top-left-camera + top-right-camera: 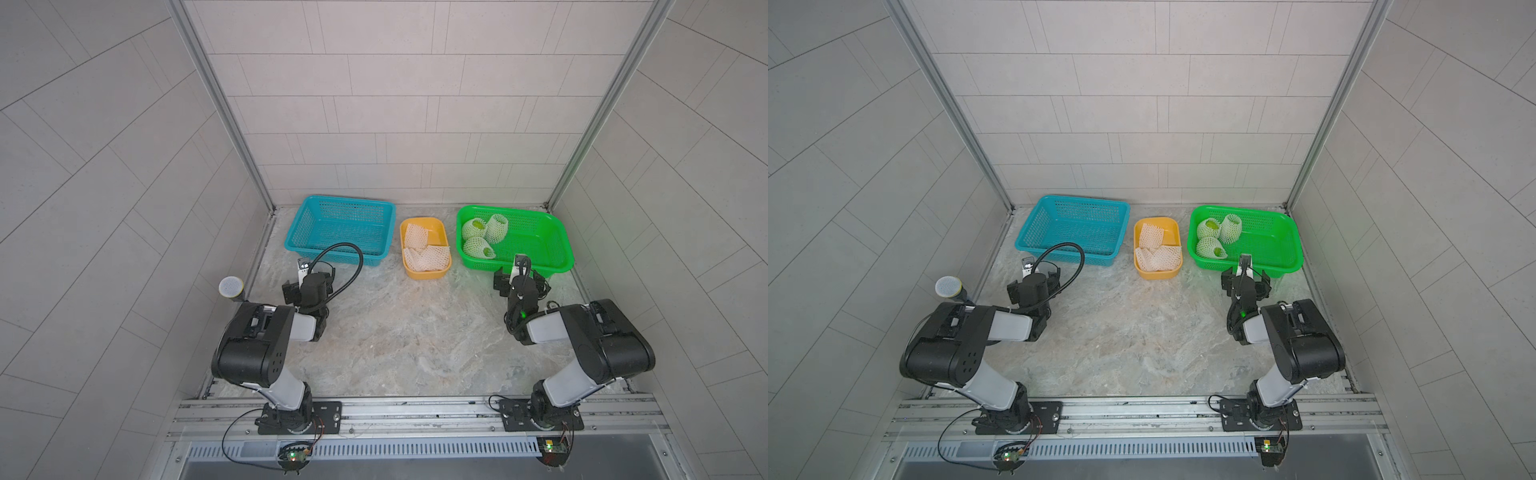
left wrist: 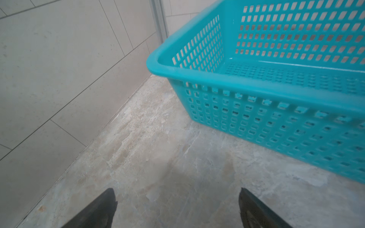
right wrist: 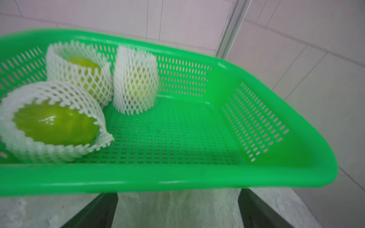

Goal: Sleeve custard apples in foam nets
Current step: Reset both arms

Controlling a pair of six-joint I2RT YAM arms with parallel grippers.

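Three custard apples, each wrapped in a white foam net, lie together in the left part of the green basket (image 1: 530, 240): one near the front (image 1: 478, 248) (image 3: 55, 126), one behind it (image 1: 474, 227) (image 3: 79, 65), and one standing upright (image 1: 496, 228) (image 3: 136, 86). Loose foam nets (image 1: 426, 255) lie in the yellow tray (image 1: 437, 233). My right gripper (image 1: 519, 271) (image 3: 177, 195) hangs open and empty just in front of the green basket's front rim (image 3: 177, 177). Beside the front left corner of the blue basket (image 2: 256, 83), my left gripper (image 1: 308, 277) (image 2: 177, 197) is open over bare table.
The blue basket (image 1: 340, 232) at the back left holds nothing. Tiled walls close in both sides and the back. A round grey mesh-topped object (image 1: 231, 286) sticks out by the left wall. The arm bases sit on a metal rail (image 1: 415, 409) at the front.
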